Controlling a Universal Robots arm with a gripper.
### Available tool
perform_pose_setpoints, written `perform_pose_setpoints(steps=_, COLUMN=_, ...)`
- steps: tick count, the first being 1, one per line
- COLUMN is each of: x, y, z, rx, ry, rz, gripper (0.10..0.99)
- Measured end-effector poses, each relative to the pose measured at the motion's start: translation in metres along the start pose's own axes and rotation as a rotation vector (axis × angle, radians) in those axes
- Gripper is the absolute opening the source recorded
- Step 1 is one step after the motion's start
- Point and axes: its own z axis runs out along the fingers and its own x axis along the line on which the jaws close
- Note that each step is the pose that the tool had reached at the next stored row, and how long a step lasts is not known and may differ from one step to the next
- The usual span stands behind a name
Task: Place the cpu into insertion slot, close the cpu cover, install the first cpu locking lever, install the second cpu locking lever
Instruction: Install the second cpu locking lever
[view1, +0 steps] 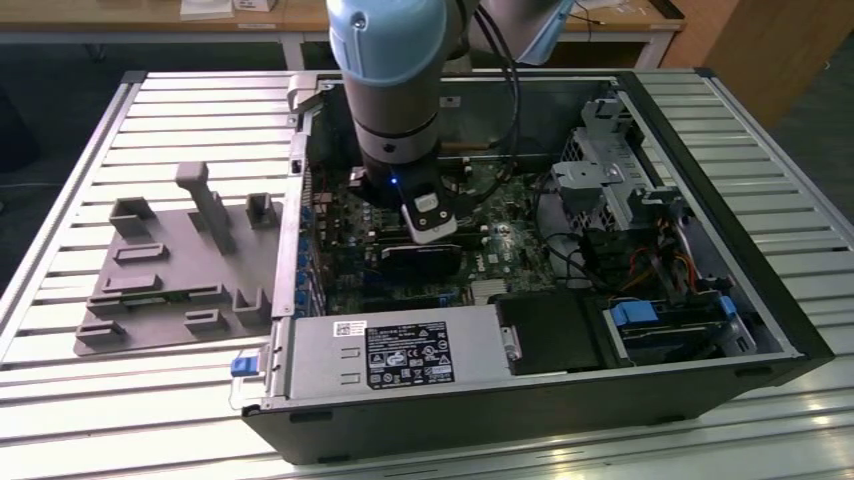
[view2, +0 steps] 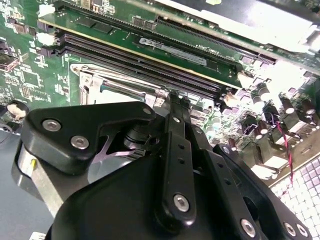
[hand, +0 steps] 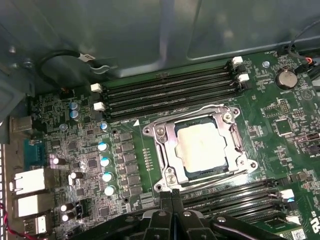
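The cpu (hand: 204, 146), a pale square chip, lies flat in the insertion slot (hand: 241, 161) on the green board. The cpu cover (hand: 167, 150), a silver frame, lies down around it. Thin wire locking levers run along two sides of the socket, one by the far memory slots (hand: 200, 109) and one on the gripper's side (hand: 220, 179). My gripper (hand: 172, 196) is shut with nothing between its fingers, its tips just beside the socket's near edge. In the second wrist view the gripper (view2: 172, 100) hangs over the cover's corner (view2: 107, 82). In the exterior view the gripper (view1: 424, 232) reaches down into the open computer case.
Long black memory slots (hand: 170, 90) flank the socket on both sides. Blue-topped capacitors (hand: 105, 160) stand close by. The grey power supply (view1: 387, 355) and drive cage (view1: 627, 190) wall in the board. A grey fixture plate (view1: 174, 270) lies on the slatted table at the exterior view's left.
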Motion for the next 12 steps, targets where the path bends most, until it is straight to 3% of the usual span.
perform_pose_setpoints(steps=12, x=-0.0117, y=0.0079, z=0.0026, rx=0.004, ry=-0.0018, rz=0.003, gripper=0.102)
